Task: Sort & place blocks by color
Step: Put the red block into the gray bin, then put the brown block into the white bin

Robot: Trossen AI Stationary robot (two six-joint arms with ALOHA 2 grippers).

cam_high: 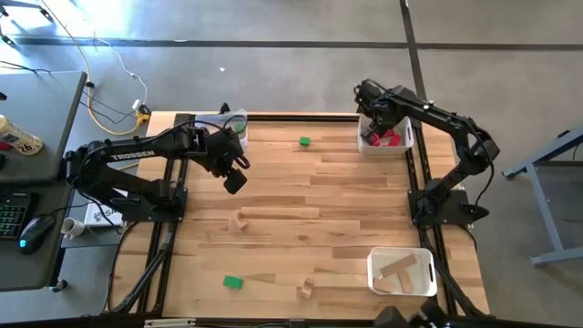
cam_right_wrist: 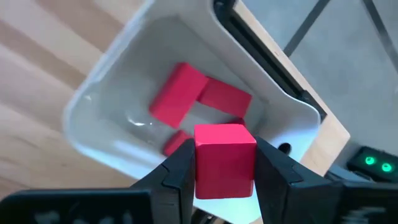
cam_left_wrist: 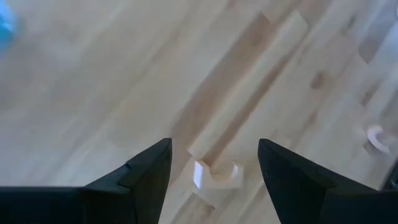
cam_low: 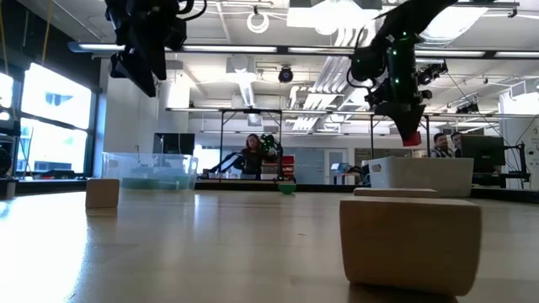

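Note:
My right gripper (cam_right_wrist: 225, 163) is shut on a red cube (cam_right_wrist: 224, 146) and hangs over the white bin (cam_high: 405, 144) at the table's far right, where other red blocks (cam_right_wrist: 186, 99) lie. In the low view the cube (cam_low: 411, 137) shows below the fingers, above the bin (cam_low: 421, 177). My left gripper (cam_left_wrist: 214, 149) stands open above a small plain wooden arch block (cam_left_wrist: 216, 177) lying on the table at mid-left (cam_high: 240, 220); it touches nothing. Loose green blocks (cam_high: 304, 141) (cam_high: 233, 282) and another wooden piece (cam_high: 305, 290) rest on the tabletop. My right gripper pinches the red cube by two opposite side faces (cam_right_wrist: 200, 165) between its two fingers. The fingers come from above, pointing steeply down. The cube is lifted clear, level, above the bin's inside, and touches neither the bin nor the red blocks in it.
A clear bin (cam_high: 239, 117) with green pieces stands at the far left. A white bin (cam_high: 373, 271) with plain wooden bars stands at the near right. Two wooden blocks (cam_low: 411, 244) (cam_low: 103, 192) lie close to the low camera. People show in the room beyond.

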